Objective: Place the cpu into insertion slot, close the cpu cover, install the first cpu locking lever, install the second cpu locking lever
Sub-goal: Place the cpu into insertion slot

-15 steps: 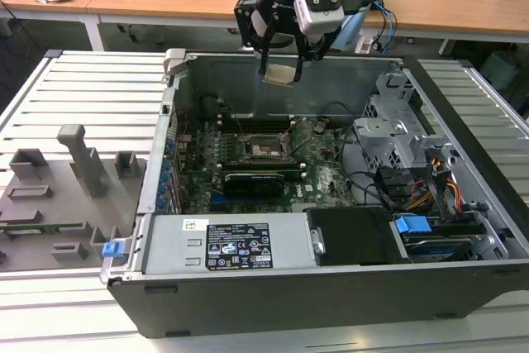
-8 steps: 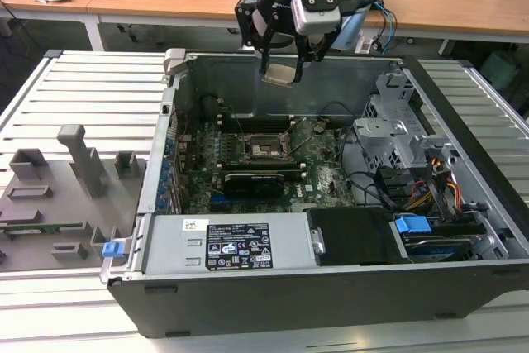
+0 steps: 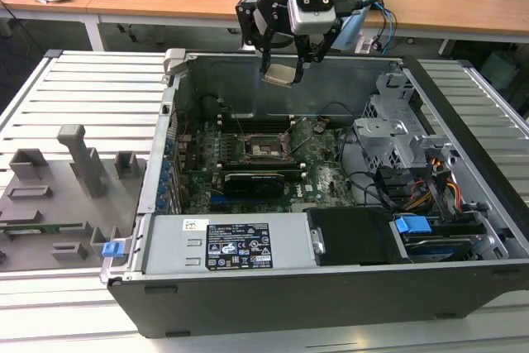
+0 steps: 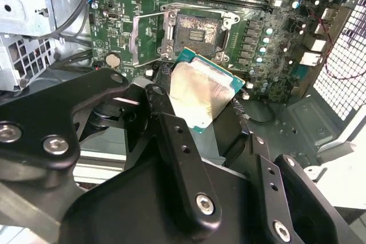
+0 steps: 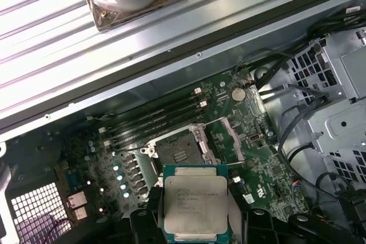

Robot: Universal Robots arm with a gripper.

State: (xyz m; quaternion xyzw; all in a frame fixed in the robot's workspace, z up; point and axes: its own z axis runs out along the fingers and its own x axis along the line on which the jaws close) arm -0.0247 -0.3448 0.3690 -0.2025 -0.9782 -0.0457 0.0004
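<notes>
While it hung well above the insertion slot (image 3: 266, 150), the cpu (image 3: 279, 74) sat gripped between the tips of the pincer (image 3: 282, 70). The pincer was clamped on the cpu's edges over the open computer case (image 3: 132, 287), and the cpu cover (image 4: 144, 41) stood open beside the insertion slot.

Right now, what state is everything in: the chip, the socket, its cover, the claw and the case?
claw, shut on the cpu.
cpu, held in the air, not seated.
insertion slot, empty, uncovered.
cpu cover, flipped open.
computer case, side open.
</notes>
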